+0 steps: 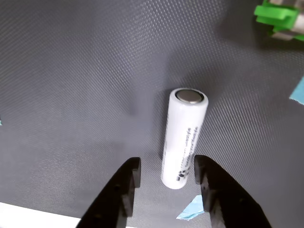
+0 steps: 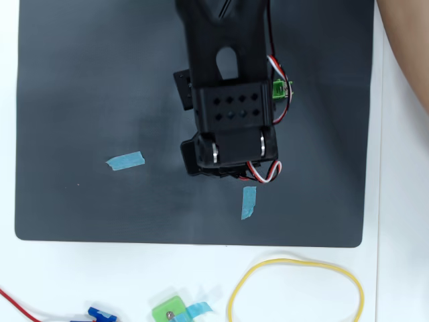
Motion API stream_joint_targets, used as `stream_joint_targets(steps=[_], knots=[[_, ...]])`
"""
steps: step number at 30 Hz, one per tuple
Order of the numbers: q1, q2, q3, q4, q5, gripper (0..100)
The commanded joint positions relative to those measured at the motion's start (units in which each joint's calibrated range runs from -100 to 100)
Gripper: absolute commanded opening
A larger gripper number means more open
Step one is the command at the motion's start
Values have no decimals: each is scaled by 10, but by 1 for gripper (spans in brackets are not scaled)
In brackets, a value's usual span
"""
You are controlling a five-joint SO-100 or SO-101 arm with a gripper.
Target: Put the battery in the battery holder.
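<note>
In the wrist view the white battery [image 1: 184, 137] lies on the dark mat [image 1: 71, 71], its metal end pointing away and its black mark at the near end. My gripper [image 1: 166, 168] is open and straddles the battery's near end. The right finger [image 1: 204, 173] is at the battery's side and the left finger [image 1: 129, 175] stands clear of it. The green battery holder [image 1: 278, 16] lies at the top right, partly cut off. In the overhead view my arm [image 2: 228, 100] hides the battery, and a green bit of the holder [image 2: 278, 89] shows beside it.
Blue tape strips lie on the mat [image 2: 125, 160] [image 2: 249, 202]. Off the mat's near edge are a small squarish green piece with a screw [image 2: 171, 312], a yellow rubber-band loop [image 2: 295, 295] and red wire. A person's arm [image 2: 409, 47] is at the top right.
</note>
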Motion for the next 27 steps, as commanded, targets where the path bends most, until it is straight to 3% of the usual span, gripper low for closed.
stream_joint_targets(steps=[1, 27], knots=[[-5, 0, -21, 7, -1, 11], [-21, 35, -22, -37, -14, 11]])
